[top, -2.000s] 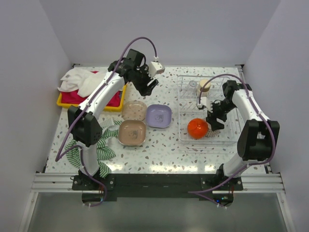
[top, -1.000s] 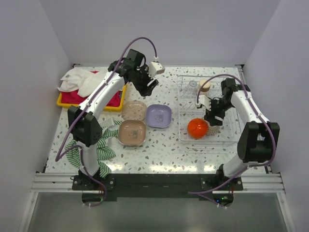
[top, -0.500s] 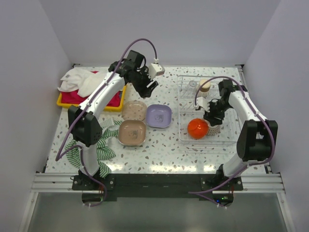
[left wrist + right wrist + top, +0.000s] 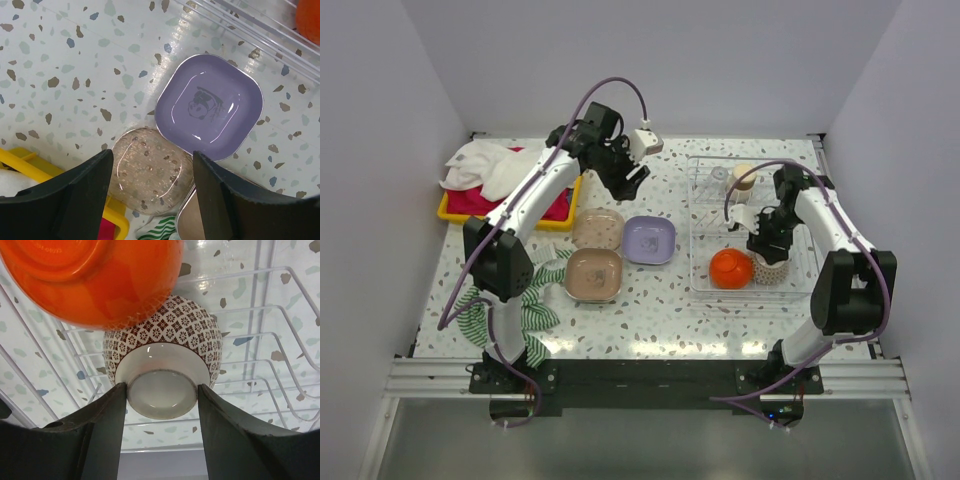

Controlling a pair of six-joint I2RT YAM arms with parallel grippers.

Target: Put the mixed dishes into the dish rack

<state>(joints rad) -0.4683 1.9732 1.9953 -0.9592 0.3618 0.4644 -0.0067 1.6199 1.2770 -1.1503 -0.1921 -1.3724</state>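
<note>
We find the overhead view bright, evenly lit from above, shadows soft. Left wrist view: white glare on the lilac plate [image 4: 209, 105] toward 7 o'clock. Right wrist view: orange bowl [image 4: 95, 275] blurred at 11 o'clock, patterned bowl [image 4: 162, 340] sharp, dark fingers [image 4: 60, 440] out of focus.

A robot lab booth: bare white walls [image 4: 650, 60] boxing a speckled table [image 4: 665, 312] on aluminium rails [image 4: 640, 377].
</note>
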